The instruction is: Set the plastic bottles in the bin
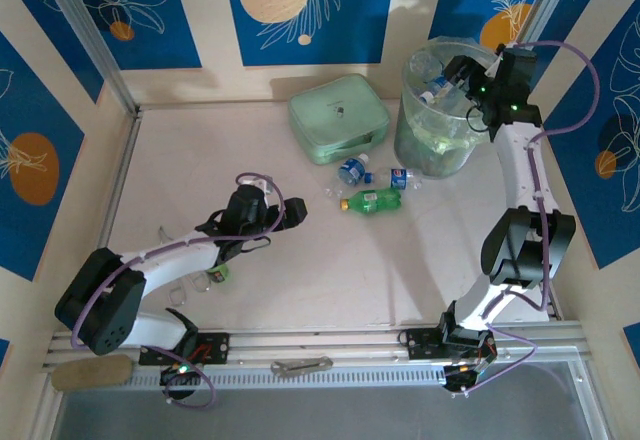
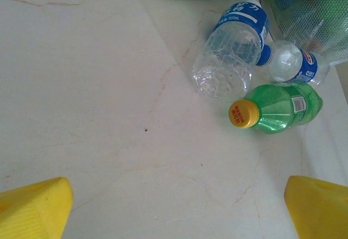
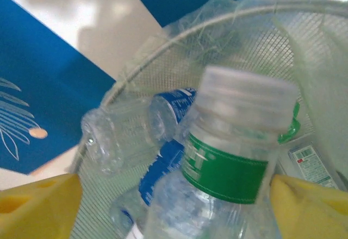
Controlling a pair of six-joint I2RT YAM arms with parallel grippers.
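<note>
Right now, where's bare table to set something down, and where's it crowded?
Free: far-left table, between wall and mint case; and near middle, between left arm and right arm. Crowded: three bottles lying in front of case and bin.

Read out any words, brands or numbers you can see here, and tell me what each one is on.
"550mL", as best it reads: blue label of the large clear bottle.
Red print on the green bottle, on its yellow cap: too small to read.
Blue label of the small clear bottle: blurred, unreadable.
The green-labelled bottle, right wrist view: no readable text.
</note>
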